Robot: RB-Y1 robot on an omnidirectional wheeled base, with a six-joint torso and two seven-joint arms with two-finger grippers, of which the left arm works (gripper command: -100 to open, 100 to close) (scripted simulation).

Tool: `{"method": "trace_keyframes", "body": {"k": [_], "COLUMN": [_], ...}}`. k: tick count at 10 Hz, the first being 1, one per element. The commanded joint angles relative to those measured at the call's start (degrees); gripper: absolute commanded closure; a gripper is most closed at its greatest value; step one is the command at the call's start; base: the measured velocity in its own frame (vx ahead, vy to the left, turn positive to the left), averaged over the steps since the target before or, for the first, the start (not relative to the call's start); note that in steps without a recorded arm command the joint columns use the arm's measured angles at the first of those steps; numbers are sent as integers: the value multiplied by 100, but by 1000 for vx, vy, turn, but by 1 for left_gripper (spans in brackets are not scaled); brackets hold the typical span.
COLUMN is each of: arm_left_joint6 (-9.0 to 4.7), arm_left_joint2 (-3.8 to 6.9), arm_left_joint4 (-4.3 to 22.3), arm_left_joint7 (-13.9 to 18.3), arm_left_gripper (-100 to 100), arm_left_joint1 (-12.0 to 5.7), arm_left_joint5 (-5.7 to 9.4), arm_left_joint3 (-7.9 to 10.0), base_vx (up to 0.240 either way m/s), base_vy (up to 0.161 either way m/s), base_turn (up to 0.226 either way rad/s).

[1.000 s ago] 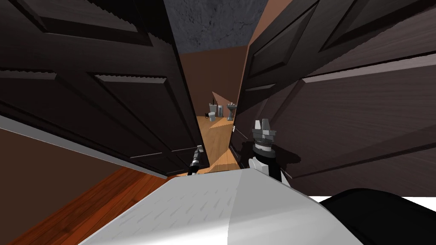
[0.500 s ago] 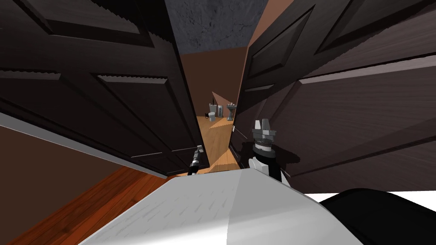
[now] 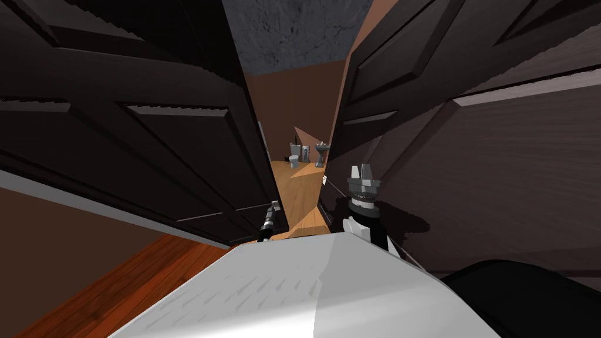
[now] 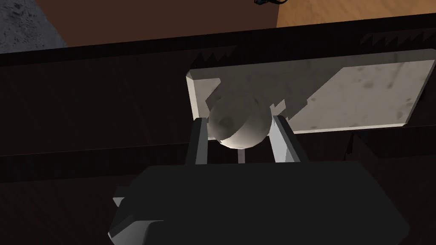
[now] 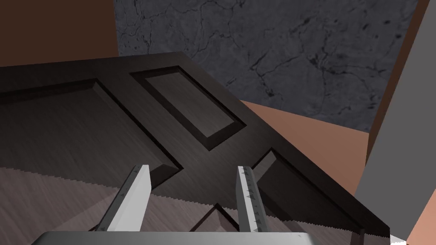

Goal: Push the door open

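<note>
Dark panelled double doors (image 3: 147,146) part-open, gap narrow. Left gripper (image 4: 237,120) pinches pale round knob (image 4: 239,129); right gripper (image 5: 193,167) spread. More pushing needed.

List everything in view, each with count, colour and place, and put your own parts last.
left door: one, dark brown, panelled, left of the narrow gap
right door: one, dark brown, panelled, right of the gap
knob: one, light grey, on the left door
plate: one, light grey, behind the knob
toilet: one, pale grey, far beyond the gap
sink: one, pale grey, beside the toilet
floor: light wood beyond the gap, reddish wood near my left
left gripper: one, fingers pressed on the knob's sides
right gripper: one, fingers apart, close to the right door
</note>
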Motion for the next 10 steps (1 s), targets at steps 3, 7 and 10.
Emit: {"method": "trace_keyframes", "body": {"k": [3,7,10], "arm_left_joint6": [-69,9,81], "arm_left_joint2": [133,24,-157], "arm_left_joint4": [80,-30,-132], "arm_left_joint7": [-177,-125,-115], "arm_left_gripper": [100,-100,-100], "arm_left_joint1": [-104,-31,8], "arm_left_joint5": [184,201,252], "arm_left_joint3": [106,72,70], "base_vx": [207,-172,-226], "base_vy": [-18,-88,-97], "base_turn": [160,51,55]}}
